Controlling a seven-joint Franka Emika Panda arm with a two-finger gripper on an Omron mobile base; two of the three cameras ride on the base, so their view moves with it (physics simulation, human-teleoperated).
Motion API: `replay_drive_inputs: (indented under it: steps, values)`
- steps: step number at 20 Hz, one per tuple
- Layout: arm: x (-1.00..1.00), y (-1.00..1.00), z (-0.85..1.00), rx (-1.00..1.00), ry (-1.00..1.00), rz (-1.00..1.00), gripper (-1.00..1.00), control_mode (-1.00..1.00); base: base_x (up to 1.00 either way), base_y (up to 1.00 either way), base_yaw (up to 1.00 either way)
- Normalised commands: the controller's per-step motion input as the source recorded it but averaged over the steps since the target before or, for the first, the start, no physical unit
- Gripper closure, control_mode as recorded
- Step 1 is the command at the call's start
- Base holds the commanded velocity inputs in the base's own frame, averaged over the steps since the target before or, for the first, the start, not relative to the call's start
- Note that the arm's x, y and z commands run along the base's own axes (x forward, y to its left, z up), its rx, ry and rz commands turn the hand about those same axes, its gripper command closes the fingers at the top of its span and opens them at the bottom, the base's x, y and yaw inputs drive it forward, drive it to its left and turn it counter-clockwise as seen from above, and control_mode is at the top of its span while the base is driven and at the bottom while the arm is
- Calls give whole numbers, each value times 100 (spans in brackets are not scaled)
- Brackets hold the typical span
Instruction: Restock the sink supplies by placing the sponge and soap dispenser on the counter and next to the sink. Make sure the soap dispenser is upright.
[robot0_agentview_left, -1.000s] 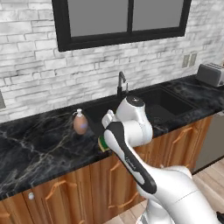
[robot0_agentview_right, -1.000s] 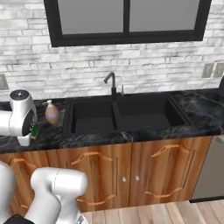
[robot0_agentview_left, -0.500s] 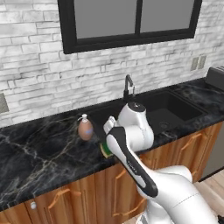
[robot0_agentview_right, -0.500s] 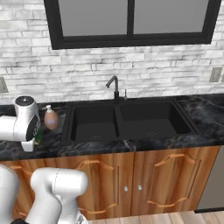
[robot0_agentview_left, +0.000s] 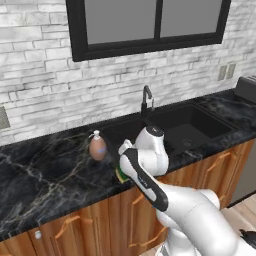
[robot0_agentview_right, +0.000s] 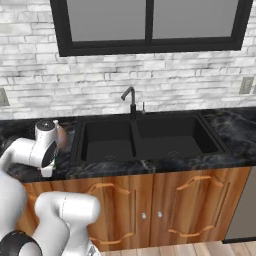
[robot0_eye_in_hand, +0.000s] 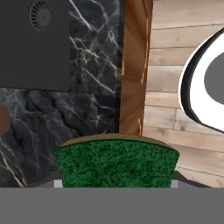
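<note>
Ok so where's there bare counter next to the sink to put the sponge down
Bare counter runs left of the soap dispenser, from the brick wall to the front edge. The strip between dispenser and sink is crowded: the arm hangs there with the sponge in the gripper.

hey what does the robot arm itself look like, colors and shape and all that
The arm is glossy white with rounded, tube-like segments and a dark band along the forearm. Its joint cap is a grey disc ringed in black. No cables show.
</note>
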Motion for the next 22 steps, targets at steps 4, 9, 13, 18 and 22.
replay_drive_inputs:
  steps: [4, 9, 13, 18, 22]
  values:
    - [42, 0, -52, -5, 0, 0, 100, -100, 0, 0, 0]
    - [42, 24, -37, -6, 7, 0, 100, -100, 0, 0, 0]
    - [39, 44, -22, -7, 9, 0, 100, -100, 0, 0, 0]
    - [37, 17, -13, -2, 5, 0, 100, -100, 0, 0, 0]
    - [36, 4, -21, -1, 2, 0, 100, -100, 0, 0, 0]
